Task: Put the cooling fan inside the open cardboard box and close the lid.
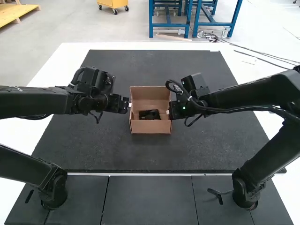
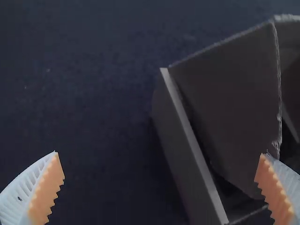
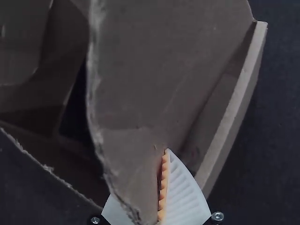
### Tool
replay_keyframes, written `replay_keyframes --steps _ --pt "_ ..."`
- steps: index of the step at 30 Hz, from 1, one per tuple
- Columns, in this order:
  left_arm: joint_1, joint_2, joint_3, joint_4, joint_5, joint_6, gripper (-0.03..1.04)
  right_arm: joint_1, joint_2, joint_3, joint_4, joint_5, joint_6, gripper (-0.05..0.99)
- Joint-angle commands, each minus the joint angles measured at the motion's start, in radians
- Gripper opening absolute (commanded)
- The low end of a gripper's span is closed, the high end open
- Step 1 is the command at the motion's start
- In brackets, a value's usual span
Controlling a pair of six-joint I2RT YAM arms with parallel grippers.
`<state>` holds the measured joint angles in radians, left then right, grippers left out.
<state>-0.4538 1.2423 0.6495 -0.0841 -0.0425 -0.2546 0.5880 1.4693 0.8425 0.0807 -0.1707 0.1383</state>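
An open cardboard box [image 1: 150, 125] stands in the middle of the black mat. The black cooling fan [image 1: 151, 114] lies inside it on the bottom. My left gripper [image 1: 127, 105] hovers at the box's left side, open. In the left wrist view its fingers [image 2: 44, 192] are spread wide, and the box's left wall [image 2: 183, 154] and its inward-leaning flap [image 2: 229, 103] lie between them. My right gripper [image 1: 169, 111] is at the box's right wall. In the right wrist view it [image 3: 157, 161] is shut on the right flap [image 3: 154, 84], which hides one finger.
The black mat [image 1: 154, 65] covers most of the white table [image 1: 56, 58]. Open mat lies in front of, behind and to both sides of the box. Both arm bases stand at the near edge.
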Motion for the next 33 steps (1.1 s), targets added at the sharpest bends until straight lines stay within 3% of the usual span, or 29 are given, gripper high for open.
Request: replay_keyframes --steps 1,3,5,11,15,21,26,33 --pt "-0.014 -0.038 0.001 -0.011 0.033 0.015 0.96 0.024 -0.017 -0.008 -0.004 -0.013 -0.006 -0.01" --pt "-0.014 -0.044 -0.002 -0.019 0.036 0.023 0.96 0.024 -0.009 -0.005 -0.004 -0.013 -0.006 0.01" --pt "-0.014 -0.052 -0.002 -0.031 0.043 0.023 0.96 0.024 -0.004 0.001 -0.010 -0.012 -0.006 0.14" --pt "-0.014 -0.101 0.004 -0.091 0.044 0.040 0.96 0.019 -0.004 0.044 -0.081 -0.013 -0.003 0.64" --pt "-0.013 -0.144 0.006 -0.131 0.046 0.049 0.96 0.018 -0.004 0.066 -0.110 -0.013 -0.005 0.77" --pt "-0.005 -0.224 0.025 -0.171 0.044 0.071 0.96 0.015 -0.012 0.127 -0.168 -0.038 0.007 0.82" --pt "0.029 -0.253 0.029 -0.177 0.044 0.074 0.96 0.013 -0.020 0.175 -0.211 -0.053 0.014 0.83" --pt "0.047 -0.253 0.033 -0.171 0.046 0.074 0.96 0.015 -0.021 0.153 -0.214 -0.006 -0.026 0.82"
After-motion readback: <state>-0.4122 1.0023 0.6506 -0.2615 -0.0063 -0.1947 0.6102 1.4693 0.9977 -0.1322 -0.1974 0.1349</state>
